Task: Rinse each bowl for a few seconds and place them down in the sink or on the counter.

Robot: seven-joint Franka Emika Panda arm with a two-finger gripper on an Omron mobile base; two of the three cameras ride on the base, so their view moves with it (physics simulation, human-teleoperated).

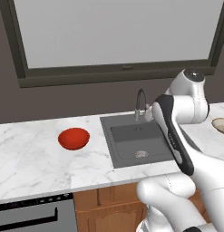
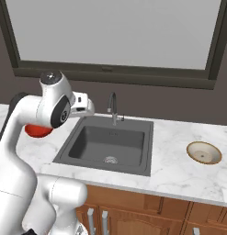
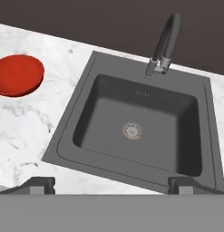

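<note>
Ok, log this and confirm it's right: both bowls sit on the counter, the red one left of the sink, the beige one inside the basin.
Not quite. The beige bowl is not in the basin: the right base view shows it on the counter, right of the sink. The red bowl does sit left of the sink.

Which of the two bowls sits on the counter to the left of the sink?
The glossy red bowl. It rests on the marble left of the sink, while the cream bowl with the brownish rim sits on the right side.

Open sink point(image 3: 140, 136), faucet point(image 3: 164, 45) behind
</note>
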